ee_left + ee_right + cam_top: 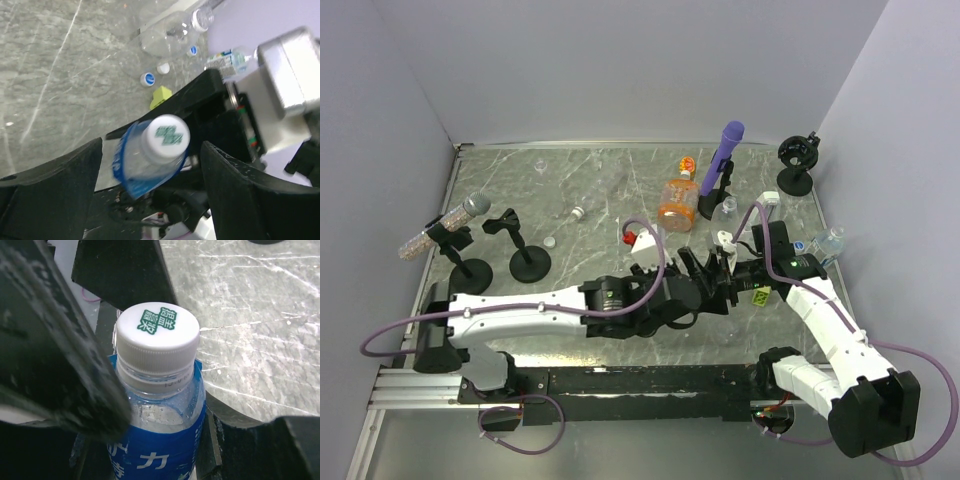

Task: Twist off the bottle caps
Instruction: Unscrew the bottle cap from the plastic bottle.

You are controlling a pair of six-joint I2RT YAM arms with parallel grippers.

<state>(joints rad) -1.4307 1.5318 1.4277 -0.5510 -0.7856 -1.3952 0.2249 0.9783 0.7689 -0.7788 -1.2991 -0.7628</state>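
Left pincer (pixel 152 144) is spread wide, one finger (pixel 55 185) on each side of the white ribbed plastic screw cap with green print (pixel 165 136). There's a clear gap on both sides and nothing is gripped. My right pincer (pixel 160 445) pinches the small clear plastic bottle with the blue label (pixel 165 405) by its body. It holds the bottle off the grey marbled table (pixel 50 60), tilted, with the cap end toward the left wrist camera. The cap is still on, sitting down on the neck ring as far as I can tell, so the step in hand is lining up on this cap and the unscrew itself is not yet done. Next move, my read: close the left fingers squarely on the ribbed skirt, not the printed top, then turn while the right clamp stops the body spinning. The bottle is thin plastic, so it may flex or slip if the clamp is light. A loose blue-ringed round cap (pixel 147 78) and a plain white round cap (pixel 163 68) lie on the table near a yellow-green block (pixel 161 96).
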